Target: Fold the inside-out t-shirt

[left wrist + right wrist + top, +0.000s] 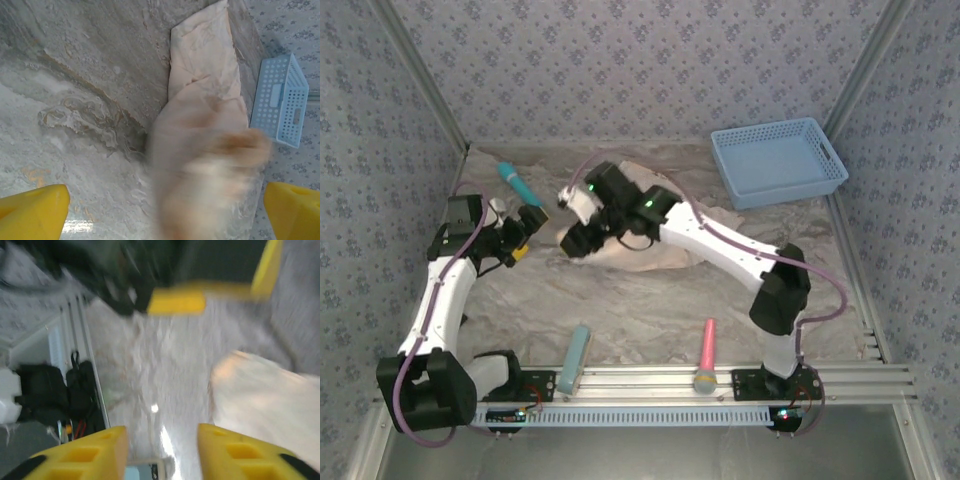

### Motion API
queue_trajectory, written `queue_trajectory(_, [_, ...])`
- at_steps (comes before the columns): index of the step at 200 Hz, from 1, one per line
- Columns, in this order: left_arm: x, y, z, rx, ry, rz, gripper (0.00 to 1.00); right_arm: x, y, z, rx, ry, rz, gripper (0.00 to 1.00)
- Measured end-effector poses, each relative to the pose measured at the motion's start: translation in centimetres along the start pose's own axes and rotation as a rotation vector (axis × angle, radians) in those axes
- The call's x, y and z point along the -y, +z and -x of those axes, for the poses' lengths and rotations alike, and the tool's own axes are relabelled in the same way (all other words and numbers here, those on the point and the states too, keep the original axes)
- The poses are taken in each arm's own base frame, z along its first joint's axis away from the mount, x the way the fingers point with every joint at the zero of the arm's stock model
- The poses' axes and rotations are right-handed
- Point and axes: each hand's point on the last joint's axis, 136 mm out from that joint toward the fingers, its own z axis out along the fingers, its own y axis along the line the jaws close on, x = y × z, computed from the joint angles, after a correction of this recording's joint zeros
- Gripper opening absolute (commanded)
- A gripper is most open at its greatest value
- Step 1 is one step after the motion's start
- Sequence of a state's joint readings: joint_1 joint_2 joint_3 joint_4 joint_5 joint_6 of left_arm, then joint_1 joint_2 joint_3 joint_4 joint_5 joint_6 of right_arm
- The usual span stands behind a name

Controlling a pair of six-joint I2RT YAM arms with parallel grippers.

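Surface (pixel 650 310): flat, grey marble-patterned table top. Inside-out t-shirt (pixel 655 260): bunched at mid-rear of the surface beneath the right arm, long axis roughly left to right, far end toward the blue basket (pixel 775 160). Left gripper (pixel 527 235): jaws wide apart, empty. Right gripper (pixel 162 450): jaws parted, nothing between.

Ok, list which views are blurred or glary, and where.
Top external: sharp, evenly lit. Left wrist: near part of the t-shirt smeared, its far end and the basket crisp. Right wrist: motion blur throughout, small glare spot on the table.
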State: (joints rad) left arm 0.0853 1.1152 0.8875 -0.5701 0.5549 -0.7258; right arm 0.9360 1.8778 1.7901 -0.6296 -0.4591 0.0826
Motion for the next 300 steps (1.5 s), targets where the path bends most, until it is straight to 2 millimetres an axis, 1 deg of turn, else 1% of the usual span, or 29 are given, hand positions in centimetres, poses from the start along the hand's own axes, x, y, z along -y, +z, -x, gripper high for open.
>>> queue_trajectory(6, [-0.3, 0.2, -0.3, -0.011, -0.007, 0.001, 0.98, 0.9, 0.4, -1.8, -0.043, 0.033, -0.018, 0.54])
queue_trajectory(12, [-0.7, 0.6, -0.8, -0.027, -0.016, 0.005, 0.97, 1.9, 0.4, -3.0, -0.064, 0.057, -0.035, 0.54])
queue_trajectory(19, [-1.3, 1.1, -1.5, -0.049, -0.025, 0.018, 0.97, 3.7, -0.2, -4.3, -0.083, 0.099, -0.072, 0.56])
queue_trajectory(26, [-1.7, 1.6, -2.2, -0.076, -0.027, 0.031, 0.97, 5.8, -1.5, -5.5, -0.090, 0.151, -0.118, 0.58])
queue_trajectory(33, [-1.9, 2.3, -3.1, -0.111, -0.017, 0.049, 0.97, 8.3, -3.3, -6.4, -0.078, 0.209, -0.176, 0.58])
queue_trajectory(34, [-1.9, 2.5, -3.3, -0.119, -0.014, 0.053, 0.97, 9.0, -3.9, -6.6, -0.074, 0.227, -0.194, 0.58])
queue_trajectory(38, [-2.0, 2.8, -3.8, -0.133, -0.005, 0.063, 0.97, 10.1, -4.8, -6.9, -0.064, 0.252, -0.220, 0.58])
queue_trajectory(50, [-1.9, 4.2, -5.6, -0.193, 0.047, 0.096, 0.97, 15.1, -9.4, -8.0, -0.003, 0.366, -0.347, 0.58])
queue_trajectory(68, [-1.8, 6.0, -8.1, -0.267, 0.130, 0.157, 0.96, 20.9, -15.2, -10.1, 0.077, 0.518, -0.502, 0.57])
queue_trajectory(78, [-1.7, 6.7, -8.8, -0.285, 0.167, 0.181, 0.96, 22.7, -16.6, -11.4, 0.092, 0.573, -0.541, 0.58])
queue_trajectory(88, [-1.6, 7.4, -9.2, -0.296, 0.195, 0.201, 0.95, 23.3, -16.3, -12.3, 0.087, 0.594, -0.543, 0.59])
queue_trajectory(105, [-1.1, 8.6, -9.2, -0.301, 0.227, 0.219, 0.94, 22.4, -13.3, -12.8, 0.034, 0.575, -0.483, 0.61])
queue_trajectory(131, [-0.3, 10.5, -8.3, -0.295, 0.242, 0.227, 0.92, 19.2, -6.2, -11.9, -0.043, 0.466, -0.345, 0.62])
queue_trajectory(142, [0.1, 11.1, -7.7, -0.287, 0.242, 0.228, 0.92, 18.1, -3.6, -11.4, -0.060, 0.429, -0.296, 0.62])
queue_trajectory(158, [0.4, 11.2, -6.8, -0.269, 0.233, 0.224, 0.92, 17.1, -0.5, -10.5, -0.068, 0.388, -0.245, 0.61])
queue_trajectory(166, [0.4, 11.1, -6.2, -0.257, 0.225, 0.224, 0.92, 17.1, 0.8, -10.0, -0.070, 0.374, -0.232, 0.54])
queue_trajectory(184, [0.0, 10.7, -4.9, -0.228, 0.197, 0.227, 0.92, 17.5, 3.1, -8.5, -0.051, 0.353, -0.203, 0.23])
queue_trajectory(192, [-0.2, 10.5, -4.4, -0.217, 0.186, 0.229, 0.93, 17.8, 3.6, -7.8, -0.038, 0.343, -0.195, 0.14])
queue_trajectory(208, [-0.6, 10.0, -3.6, -0.194, 0.168, 0.232, 0.93, 17.7, 3.6, -7.1, -0.026, 0.312, -0.181, 0.00])
queue_trajectory(227, [-0.6, 9.3, -3.3, -0.181, 0.167, 0.229, 0.94, 16.7, 2.7, -6.5, -0.014, 0.259, -0.160, 0.00])
queue_trajectory(240, [-0.6, 9.2, -3.3, -0.181, 0.173, 0.229, 0.93, 14.6, 1.4, -7.2, -0.021, 0.206, -0.139, 0.00])
queue_trajectory(256, [-0.7, 9.1, -3.4, -0.186, 0.179, 0.231, 0.93, 10.5, -0.9, -9.5, -0.049, 0.137, -0.125, 0.01])
queue_trajectory(261, [-0.7, 9.1, -3.4, -0.188, 0.180, 0.231, 0.93, 9.1, -1.6, -10.3, -0.054, 0.113, -0.117, 0.07])
queue_trajectory(262, [-0.7, 9.1, -3.4, -0.189, 0.180, 0.230, 0.93, 8.6, -1.7, -10.6, -0.058, 0.108, -0.116, 0.11])
queue_trajectory(266, [-0.7, 9.1, -3.4, -0.189, 0.182, 0.229, 0.93, 7.4, -2.2, -11.3, -0.059, 0.087, -0.109, 0.17])
queue_trajectory(268, [-0.7, 9.1, -3.4, -0.190, 0.182, 0.228, 0.93, 6.7, -2.5, -11.8, -0.064, 0.080, -0.105, 0.24])
queue_trajectory(278, [-0.6, 9.1, -3.5, -0.193, 0.185, 0.225, 0.92, 4.3, -3.1, -14.0, -0.080, 0.054, -0.085, 0.31])
queue_trajectory(289, [-0.6, 9.2, -3.5, -0.198, 0.188, 0.223, 0.92, 2.4, -3.1, -17.1, -0.119, 0.055, -0.062, 0.35])
queue_trajectory(300, [-0.7, 9.5, -3.8, -0.207, 0.197, 0.224, 0.92, 1.9, -2.8, -20.0, -0.175, 0.077, -0.063, 0.37])
